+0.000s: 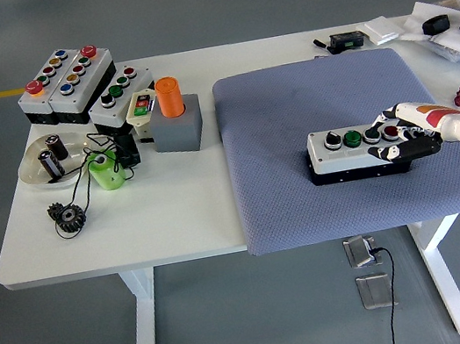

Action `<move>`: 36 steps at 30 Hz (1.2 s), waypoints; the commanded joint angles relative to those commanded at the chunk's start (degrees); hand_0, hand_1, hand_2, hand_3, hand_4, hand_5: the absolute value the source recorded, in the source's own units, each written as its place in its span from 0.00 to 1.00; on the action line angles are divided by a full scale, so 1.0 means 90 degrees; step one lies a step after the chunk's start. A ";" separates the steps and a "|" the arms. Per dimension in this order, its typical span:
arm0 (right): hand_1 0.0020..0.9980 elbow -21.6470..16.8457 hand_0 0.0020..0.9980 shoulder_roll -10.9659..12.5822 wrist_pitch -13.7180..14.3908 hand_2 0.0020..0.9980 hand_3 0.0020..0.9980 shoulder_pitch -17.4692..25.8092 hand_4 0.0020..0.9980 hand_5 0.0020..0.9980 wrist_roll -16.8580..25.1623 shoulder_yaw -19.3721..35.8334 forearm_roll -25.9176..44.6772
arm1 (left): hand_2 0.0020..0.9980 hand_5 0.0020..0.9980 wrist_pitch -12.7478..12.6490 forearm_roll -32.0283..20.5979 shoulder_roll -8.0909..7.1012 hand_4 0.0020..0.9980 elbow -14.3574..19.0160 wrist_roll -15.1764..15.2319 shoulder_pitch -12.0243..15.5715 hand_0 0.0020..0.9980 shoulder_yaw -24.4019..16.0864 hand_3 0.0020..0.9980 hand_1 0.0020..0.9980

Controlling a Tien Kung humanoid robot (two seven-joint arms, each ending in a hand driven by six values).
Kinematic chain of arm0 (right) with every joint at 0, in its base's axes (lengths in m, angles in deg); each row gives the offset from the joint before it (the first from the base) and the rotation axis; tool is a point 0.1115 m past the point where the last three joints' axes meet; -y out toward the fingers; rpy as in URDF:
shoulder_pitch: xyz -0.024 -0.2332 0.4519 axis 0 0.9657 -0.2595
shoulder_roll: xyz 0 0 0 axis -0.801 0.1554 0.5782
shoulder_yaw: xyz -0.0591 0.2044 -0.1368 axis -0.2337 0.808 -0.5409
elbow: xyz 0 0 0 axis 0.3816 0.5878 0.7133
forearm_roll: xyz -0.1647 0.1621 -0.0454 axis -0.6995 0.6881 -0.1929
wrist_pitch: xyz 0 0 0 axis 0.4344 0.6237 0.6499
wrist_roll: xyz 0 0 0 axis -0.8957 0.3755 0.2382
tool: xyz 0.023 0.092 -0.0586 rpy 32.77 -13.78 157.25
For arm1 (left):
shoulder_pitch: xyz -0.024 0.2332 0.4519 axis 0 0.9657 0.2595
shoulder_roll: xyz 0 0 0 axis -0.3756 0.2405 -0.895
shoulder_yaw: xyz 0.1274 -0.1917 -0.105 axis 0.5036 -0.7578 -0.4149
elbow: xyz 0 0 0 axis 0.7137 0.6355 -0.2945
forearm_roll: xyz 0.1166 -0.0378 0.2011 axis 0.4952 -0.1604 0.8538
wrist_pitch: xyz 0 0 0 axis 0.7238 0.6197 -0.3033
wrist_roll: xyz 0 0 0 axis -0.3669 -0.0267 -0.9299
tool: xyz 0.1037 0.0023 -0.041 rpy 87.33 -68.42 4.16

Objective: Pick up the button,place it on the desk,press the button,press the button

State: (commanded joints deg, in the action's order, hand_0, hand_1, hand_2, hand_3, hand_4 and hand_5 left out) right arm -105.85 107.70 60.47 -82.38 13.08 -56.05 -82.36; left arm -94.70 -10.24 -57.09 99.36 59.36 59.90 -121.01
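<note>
A white-topped button box [347,151] with a black base lies on the grey mat [292,116], right of the table's middle. It carries a black, a green, another dark and a red button [390,132] in a row. My right hand [404,138] comes in from the right edge and sits over the box's right end. Its fingers [388,118] reach past the red button at the back, and its thumb lies along the front edge, with a fingertip at the third button. The left arm does not show.
At the back left stand several more button boxes [67,80], a grey block with an orange cylinder [169,98], a clear dish [49,159], a green cup [105,172] and black gears [67,217]. Loose items [445,27] lie at the back right corner.
</note>
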 joint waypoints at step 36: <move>0.75 0.0275 0.80 0.0322 -0.0450 0.86 0.93 0.0857 0.71 0.60 0.0043 0.3904 0.4071 | 0.73 0.95 0.0028 -0.0069 0.0000 0.32 0.0000 0.0031 -0.0077 0.65 -0.0003 0.51 0.71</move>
State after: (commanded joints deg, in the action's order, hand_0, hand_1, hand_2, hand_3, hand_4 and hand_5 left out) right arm -103.38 110.60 56.43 -74.67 13.47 -20.91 -45.72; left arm -94.45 -10.86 -57.09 99.36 59.63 59.21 -121.03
